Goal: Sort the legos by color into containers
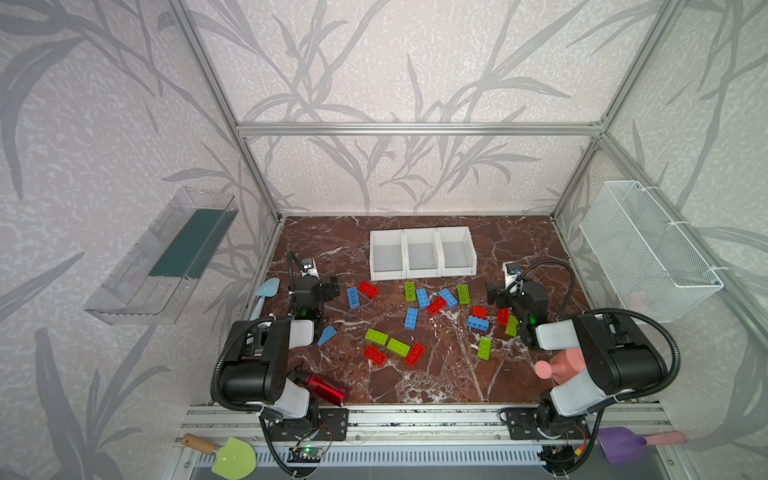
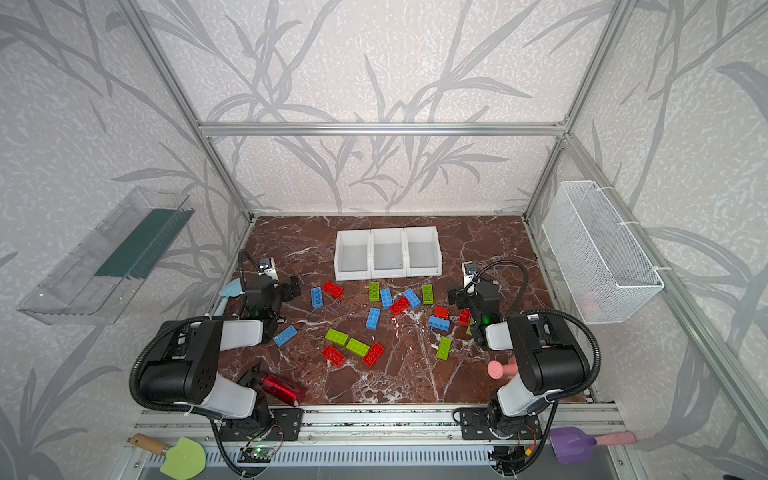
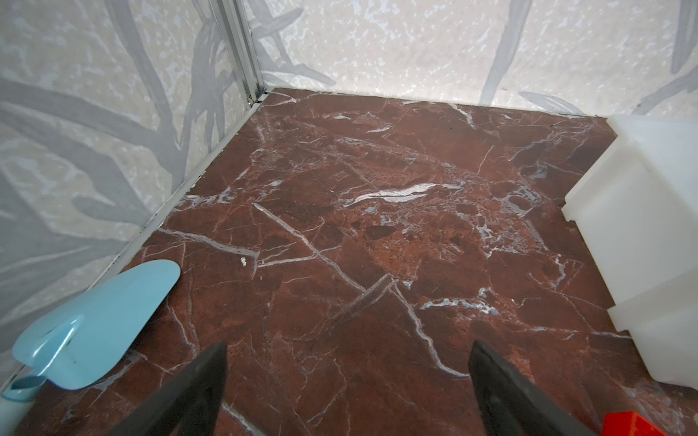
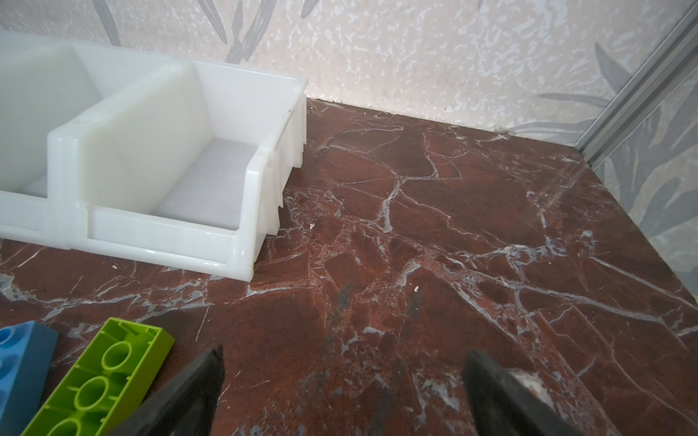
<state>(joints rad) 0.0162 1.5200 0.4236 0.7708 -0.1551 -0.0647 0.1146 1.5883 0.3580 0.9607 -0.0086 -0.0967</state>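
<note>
Several blue, red and lime-green legos (image 1: pixel 411 318) (image 2: pixel 372 318) lie scattered over the middle of the brown marble table. Three joined white containers (image 1: pixel 422 272) (image 2: pixel 388 273) stand behind them, with nothing inside. My left gripper (image 1: pixel 332 287) (image 2: pixel 294 286) (image 3: pixel 347 347) hovers open at the pile's left edge, holding nothing; a red brick corner (image 3: pixel 634 424) shows beside it. On the pile's right edge my right gripper (image 1: pixel 494 293) (image 2: pixel 452 293) (image 4: pixel 342 353) is open over bare marble. An upside-down green brick (image 4: pixel 102 377) and a blue one (image 4: pixel 19 362) lie just beside it.
A light blue trowel (image 1: pixel 266 291) (image 3: pixel 94 328) lies by the left wall. A red metal bottle (image 1: pixel 326 389) rests near the front left, a pink watering can (image 1: pixel 557 368) front right. A clear tray (image 1: pixel 162 257) and a wire basket (image 1: pixel 648 249) hang on the side walls.
</note>
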